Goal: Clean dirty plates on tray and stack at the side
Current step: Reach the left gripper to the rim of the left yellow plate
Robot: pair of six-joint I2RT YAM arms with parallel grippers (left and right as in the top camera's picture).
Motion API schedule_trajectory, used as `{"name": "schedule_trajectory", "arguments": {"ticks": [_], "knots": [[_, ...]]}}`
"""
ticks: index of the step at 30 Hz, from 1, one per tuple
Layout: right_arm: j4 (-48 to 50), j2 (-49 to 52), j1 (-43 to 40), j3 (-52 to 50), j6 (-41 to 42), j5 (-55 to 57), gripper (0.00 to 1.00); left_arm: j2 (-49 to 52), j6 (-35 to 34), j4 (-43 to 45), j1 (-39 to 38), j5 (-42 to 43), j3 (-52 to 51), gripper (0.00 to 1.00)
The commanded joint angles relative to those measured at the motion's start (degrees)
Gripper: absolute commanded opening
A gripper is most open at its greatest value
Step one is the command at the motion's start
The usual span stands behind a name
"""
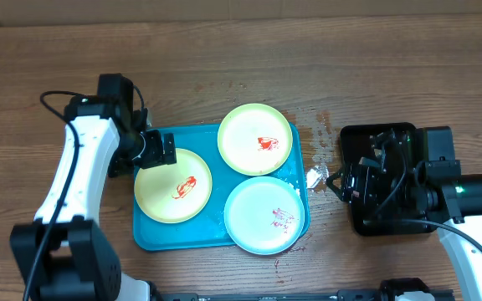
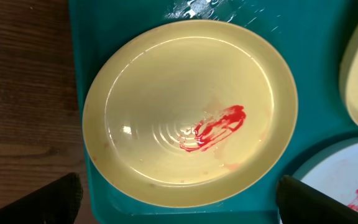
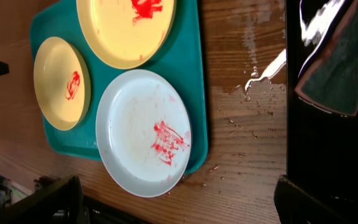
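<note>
- Overhead: tray [image 1: 182,238] sits mid-bench [image 1: 224,58] and carries all three plates [image 1: 256,125], each smeared red.
- yellow plate [image 1: 172,186] is at the left, yellow-green plate [image 1: 256,139] at the back, and blue plate [image 1: 263,215] overhangs the tray's front rim.
- left gripper [image 1: 159,149]: jaws wide apart, empty, above the yellow plate's back edge.
- right gripper [image 1: 337,179]: jaws wide apart, empty, at the left edge of the black tray [image 1: 366,132].
</note>
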Motion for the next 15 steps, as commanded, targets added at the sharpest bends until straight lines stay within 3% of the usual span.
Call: {"name": "schedule_trajectory", "arguments": {"ticks": [1,15], "knots": [[-0.74,0.00,-0.07,0.98,0.39,-0.33,1.00,3.50,-0.24,0.59,0.37,-1.53,1.29,1.00],[-1.42,0.00,-0.07,0.98,0.42,-0.33,1.00,5.92,-8.79,14.99,1.36,-0.50,0.31,1.00]]}}
